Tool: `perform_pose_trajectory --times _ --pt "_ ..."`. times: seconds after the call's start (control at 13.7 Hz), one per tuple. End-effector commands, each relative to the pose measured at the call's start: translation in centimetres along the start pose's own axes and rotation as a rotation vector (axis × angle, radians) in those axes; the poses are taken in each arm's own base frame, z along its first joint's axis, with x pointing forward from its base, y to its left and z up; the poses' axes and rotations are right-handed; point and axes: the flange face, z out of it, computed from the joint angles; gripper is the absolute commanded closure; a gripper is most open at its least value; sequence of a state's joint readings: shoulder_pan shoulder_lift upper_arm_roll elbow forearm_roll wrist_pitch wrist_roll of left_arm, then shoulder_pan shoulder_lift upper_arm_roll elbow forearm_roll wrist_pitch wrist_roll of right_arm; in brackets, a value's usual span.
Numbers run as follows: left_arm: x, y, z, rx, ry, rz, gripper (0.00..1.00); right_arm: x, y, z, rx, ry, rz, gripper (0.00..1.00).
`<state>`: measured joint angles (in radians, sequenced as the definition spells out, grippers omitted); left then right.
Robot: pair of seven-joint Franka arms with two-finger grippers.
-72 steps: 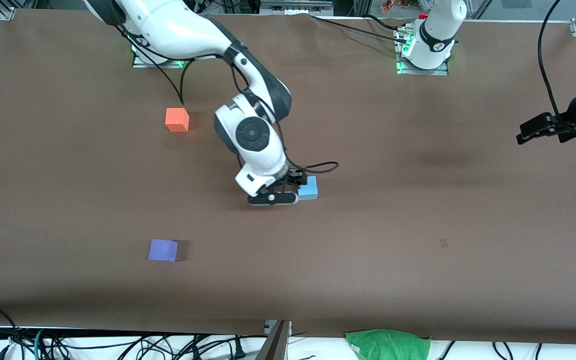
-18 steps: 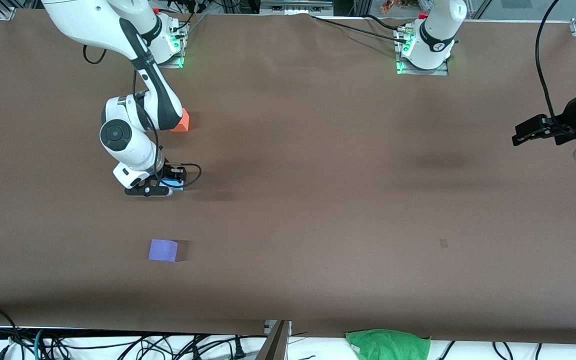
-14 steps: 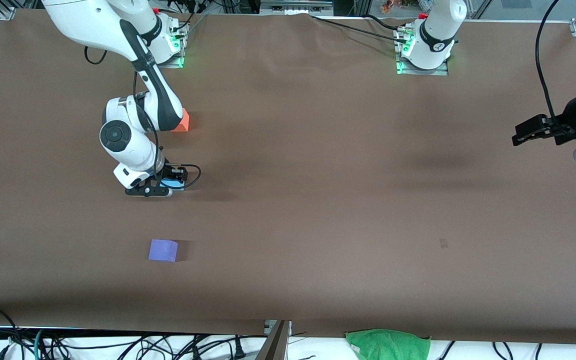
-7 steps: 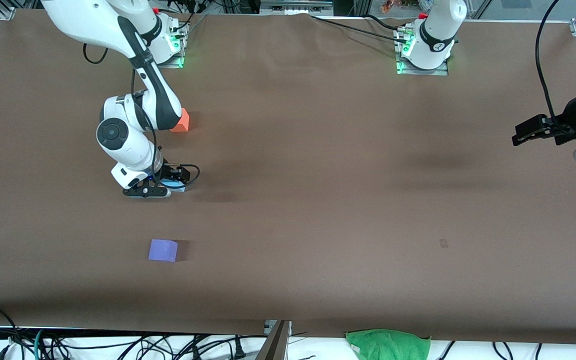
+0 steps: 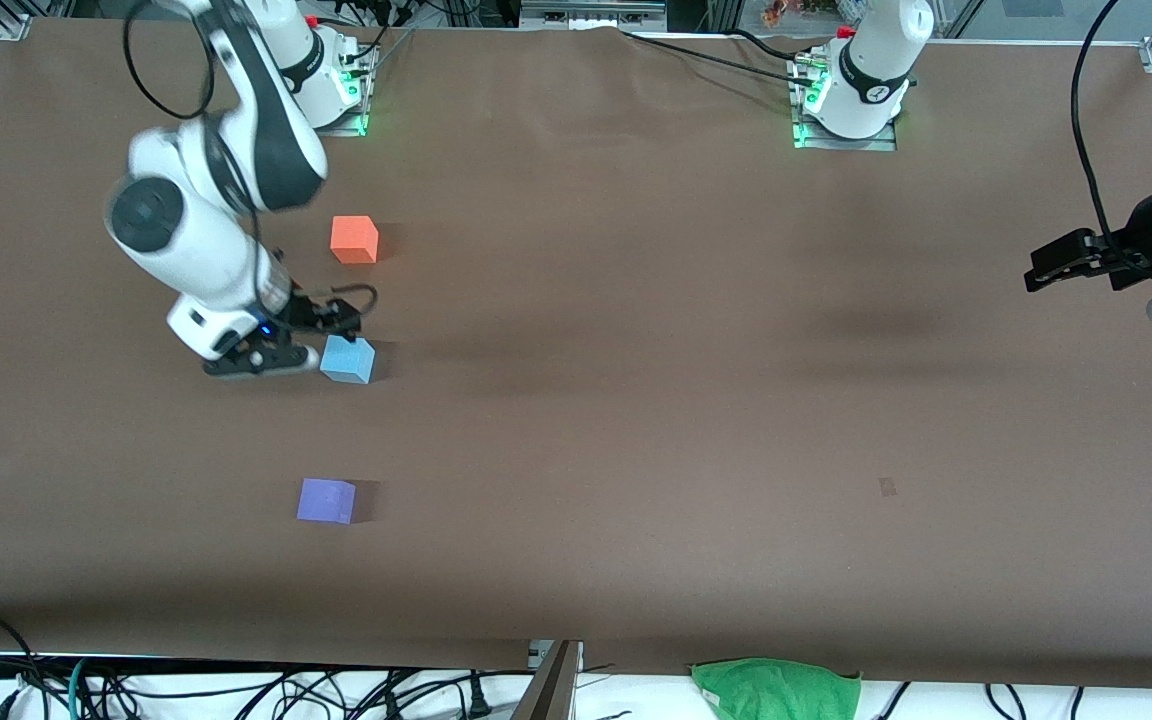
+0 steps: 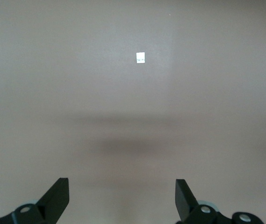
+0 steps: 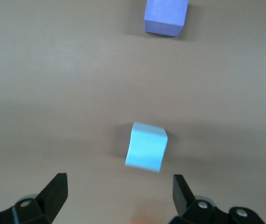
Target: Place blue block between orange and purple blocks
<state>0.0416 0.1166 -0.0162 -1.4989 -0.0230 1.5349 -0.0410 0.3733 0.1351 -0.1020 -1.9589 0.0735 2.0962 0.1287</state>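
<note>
The blue block [image 5: 347, 359] rests on the brown table, nearer the front camera than the orange block [image 5: 354, 240] and farther than the purple block [image 5: 326, 500], roughly in line with both. My right gripper [image 5: 329, 322] hangs open well above the table beside the blue block, with nothing in it. In the right wrist view the blue block [image 7: 146, 146] lies ahead of the open right gripper [image 7: 118, 191], clear of both fingers, and the purple block [image 7: 166, 16] lies farther on. My left gripper [image 5: 1046, 268] waits open at the left arm's end of the table, empty in its wrist view [image 6: 122, 196].
A green cloth [image 5: 776, 688] lies at the table's front edge. A small dark mark [image 5: 887, 487] sits on the table mat. The left wrist view shows only mat and a small white tag [image 6: 140, 57]. Cables run along the front edge.
My right gripper opened and let go of the blue block, then rose and drew back toward the right arm's end. The orange block is now fully uncovered. The left arm has not moved.
</note>
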Motion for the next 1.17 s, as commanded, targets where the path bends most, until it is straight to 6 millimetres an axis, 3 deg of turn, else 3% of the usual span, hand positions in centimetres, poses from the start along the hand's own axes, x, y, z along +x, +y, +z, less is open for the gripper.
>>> perform_pose_trajectory --times 0.0,0.15,0.29,0.44,0.58,0.73,0.87,1.09 --pt "0.3 -0.1 -0.5 -0.028 0.000 0.016 0.00 -4.5 0.8 -8.5 0.042 0.008 0.006 0.01" --pt "0.3 -0.1 -0.5 -0.028 0.000 0.016 0.00 -6.6 1.8 -12.1 0.049 0.013 0.009 0.01" --pt "0.3 -0.1 -0.5 -0.028 0.000 0.016 0.00 -7.0 2.1 -14.4 0.043 0.026 -0.008 0.01" --pt "0.3 -0.1 -0.5 -0.028 0.000 0.016 0.00 -6.1 3.1 -17.0 0.030 0.015 0.010 0.01" --pt "0.3 -0.1 -0.5 -0.028 0.000 0.016 0.00 -3.5 3.8 -19.2 0.009 -0.030 0.004 0.01" --pt "0.3 -0.1 -0.5 -0.028 0.000 0.016 0.00 -2.1 6.1 -19.2 0.005 -0.078 -0.024 0.01" --pt "0.3 -0.1 -0.5 -0.028 0.000 0.016 0.00 -2.0 9.0 -18.7 0.008 -0.090 -0.030 0.01" --pt "0.3 -0.1 -0.5 -0.028 0.000 0.016 0.00 -2.0 9.9 -18.4 -0.027 -0.100 -0.041 0.01"
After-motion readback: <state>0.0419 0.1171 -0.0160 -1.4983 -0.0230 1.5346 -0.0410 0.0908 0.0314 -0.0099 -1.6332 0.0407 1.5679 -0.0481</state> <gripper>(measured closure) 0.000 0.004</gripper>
